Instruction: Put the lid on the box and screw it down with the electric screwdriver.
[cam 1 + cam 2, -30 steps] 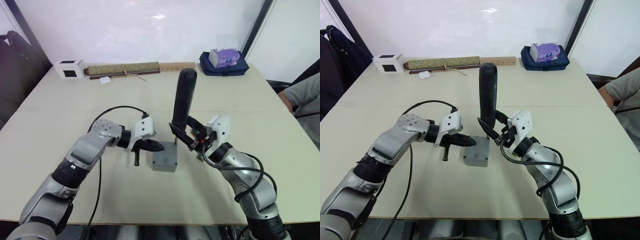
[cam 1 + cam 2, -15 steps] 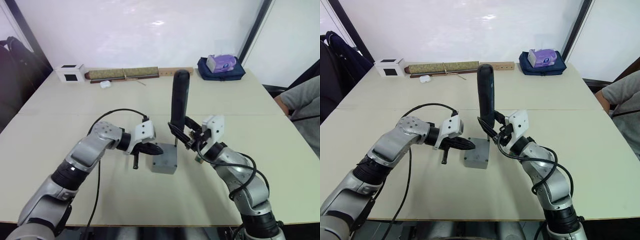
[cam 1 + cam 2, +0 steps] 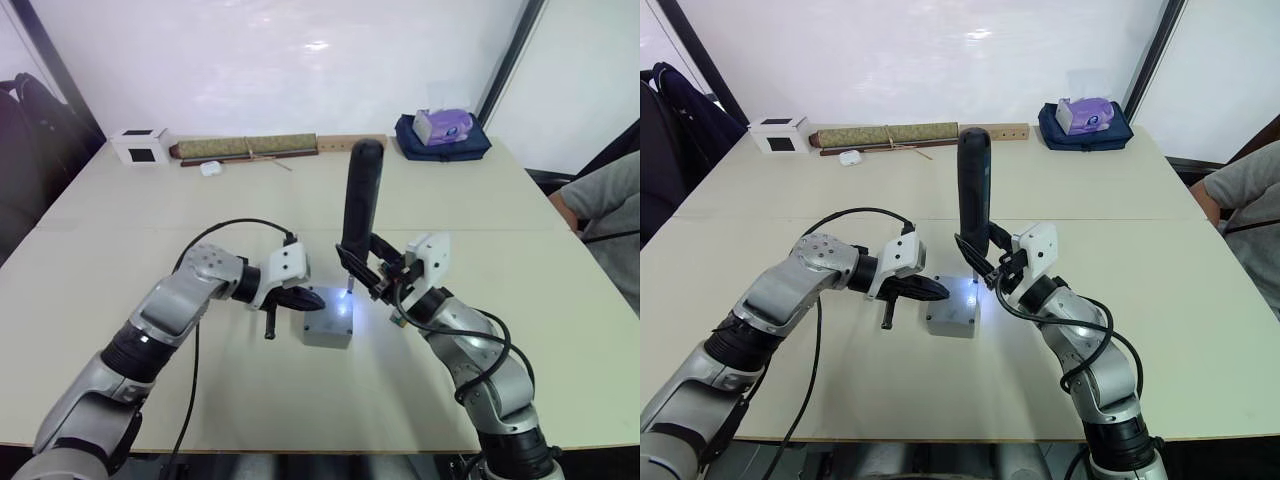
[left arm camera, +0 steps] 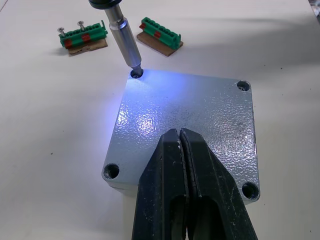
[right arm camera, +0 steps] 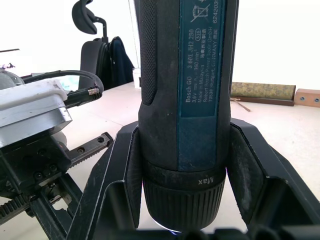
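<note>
The grey box sits mid-table with the flat grey lid lying on top, a screw hole at each corner. My left gripper is shut, its tips resting on the lid's left side. My right gripper is shut on the dark electric screwdriver, which stands upright. Its metal bit is set in the lid's far corner hole, and its tip light glows blue-white over the lid. In the right wrist view the fingers clamp the driver's body on both sides.
Two green terminal blocks lie on the table just right of the box. Along the far edge are a white cube with a black square, a long olive roll and a blue bag. A person's arm is at the right edge.
The screwdriver's tip light has come on and lights up the lid. The bit has settled into the corner hole. The left gripper stays put on the lid.
</note>
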Controlling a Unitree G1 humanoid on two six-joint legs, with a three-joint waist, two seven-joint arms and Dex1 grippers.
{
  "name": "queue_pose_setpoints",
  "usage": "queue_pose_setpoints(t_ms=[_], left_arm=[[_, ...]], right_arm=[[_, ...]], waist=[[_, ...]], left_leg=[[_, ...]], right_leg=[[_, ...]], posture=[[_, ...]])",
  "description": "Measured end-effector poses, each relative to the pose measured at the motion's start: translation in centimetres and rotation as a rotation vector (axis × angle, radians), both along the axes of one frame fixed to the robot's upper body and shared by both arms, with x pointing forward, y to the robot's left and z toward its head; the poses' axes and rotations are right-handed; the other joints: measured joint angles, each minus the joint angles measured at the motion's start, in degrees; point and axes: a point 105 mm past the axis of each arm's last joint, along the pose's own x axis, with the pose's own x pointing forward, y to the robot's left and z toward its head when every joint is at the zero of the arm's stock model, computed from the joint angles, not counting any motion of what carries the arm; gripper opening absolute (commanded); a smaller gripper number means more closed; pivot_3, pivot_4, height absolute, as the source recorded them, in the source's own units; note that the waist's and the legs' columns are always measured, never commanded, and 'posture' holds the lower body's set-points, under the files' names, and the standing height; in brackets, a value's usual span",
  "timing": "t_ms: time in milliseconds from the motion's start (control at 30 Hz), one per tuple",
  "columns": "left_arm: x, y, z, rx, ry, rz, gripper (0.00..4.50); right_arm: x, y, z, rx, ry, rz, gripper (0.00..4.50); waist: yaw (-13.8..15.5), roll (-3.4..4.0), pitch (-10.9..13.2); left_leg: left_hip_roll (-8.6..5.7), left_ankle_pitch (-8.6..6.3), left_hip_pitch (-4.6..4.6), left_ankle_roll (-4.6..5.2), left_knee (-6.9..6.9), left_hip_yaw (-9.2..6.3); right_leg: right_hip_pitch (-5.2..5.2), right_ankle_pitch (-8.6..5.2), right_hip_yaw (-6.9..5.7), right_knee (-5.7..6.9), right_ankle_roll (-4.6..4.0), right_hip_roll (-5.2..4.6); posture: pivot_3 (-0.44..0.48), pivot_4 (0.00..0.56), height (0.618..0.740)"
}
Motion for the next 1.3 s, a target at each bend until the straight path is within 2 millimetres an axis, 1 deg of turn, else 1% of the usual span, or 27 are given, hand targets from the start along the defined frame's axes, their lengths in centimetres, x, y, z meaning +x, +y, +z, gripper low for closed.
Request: queue_pose_setpoints(t_ms=[600, 800, 900, 967, 1033, 1100, 1133, 1233, 1300], left_arm=[[0.0, 0.0, 0.0, 0.0, -0.001, -0.002, 0.0], [-0.1, 0.0, 0.0, 0.002, -0.002, -0.004, 0.0], [-0.1, 0.0, 0.1, 0.001, -0.002, -0.006, 0.0], [-0.2, -0.1, 0.2, -0.001, -0.007, -0.01, 0.0], [-0.3, -0.2, 0.3, -0.003, -0.014, -0.017, 0.0], [-0.3, -0.3, 0.3, -0.007, -0.019, -0.021, 0.0], [-0.2, -0.4, 0.3, -0.018, -0.016, -0.016, 0.0], [-0.3, -1.3, 0.4, -0.06, -0.003, -0.003, 0.0], [0.0, -1.8, 0.6, -0.092, 0.001, 0.021, 0.0]], right_arm=[[-0.1, -0.1, 0.0, 0.009, -0.002, -0.009, 1.78], [0.1, -0.4, 0.3, 0.021, -0.005, -0.032, 1.78], [0.5, -0.8, 1.0, 0.08, 0.035, -0.061, 1.78], [1.2, -1.3, 1.7, 0.115, 0.1, -0.094, 1.78], [1.7, -1.8, 2.9, 0.135, 0.136, -0.125, 1.78], [2.1, -3.0, 4.4, 0.153, 0.143, -0.184, 1.78], [2.6, -3.6, 5.2, 0.135, 0.173, -0.229, 1.78], [3.5, -5.1, 6.0, 0.122, 0.246, -0.323, 1.78], [3.8, -6.1, 7.1, 0.147, 0.256, -0.344, 1.78]], waist=[[0.01, 0.01, 0.0], [0.0, 0.03, 0.03], [0.0, 0.1, 0.1], [0.05, 0.26, 0.28], [0.18, 0.47, 0.46], [0.24, 0.59, 0.55], [0.15, 0.65, 0.58], [0.15, 0.67, 0.68], [0.12, 0.81, 0.88]], left_leg=[[0.03, 0.0, -0.01, 0.0, -0.07, -0.01], [0.03, 0.0, -0.07, 0.0, -0.09, -0.01], [0.04, 0.0, -0.2, 0.0, -0.09, -0.02], [0.02, 0.01, -0.37, -0.01, -0.09, -0.01], [0.0, 0.01, -0.46, -0.01, -0.09, -0.01], [-0.03, 0.01, -0.53, -0.01, -0.09, -0.02], [-0.03, 0.01, -0.53, -0.01, -0.1, -0.01], [-0.03, 0.01, -0.67, -0.01, -0.1, -0.04], [-0.05, 0.01, -0.93, -0.01, -0.09, -0.03]], right_leg=[[-0.02, -0.09, 0.0, -0.06, -0.15, -0.04], [-0.11, -0.12, 0.0, -0.07, -0.21, -0.07], [-0.22, -0.12, 0.0, -0.07, -0.21, -0.09], [-0.4, -0.11, 0.01, -0.06, -0.21, -0.13], [-0.47, -0.1, 0.0, -0.06, -0.21, -0.16], [-0.53, -0.1, 0.0, -0.05, -0.2, -0.19], [-0.54, -0.1, 0.0, -0.05, -0.2, -0.21], [-0.65, -0.09, -0.02, -0.05, -0.2, -0.23], [-0.9, -0.06, -0.03, -0.03, -0.15, -0.21]], posture=[[0.0, 0.15, 0.74], [0.0, 0.15, 0.74], [0.0, 0.15, 0.74], [0.0, 0.15, 0.74], [0.0, 0.15, 0.74], [0.0, 0.15, 0.74], [0.0, 0.15, 0.74], [0.0, 0.15, 0.74], [0.0, 0.15, 0.74]])
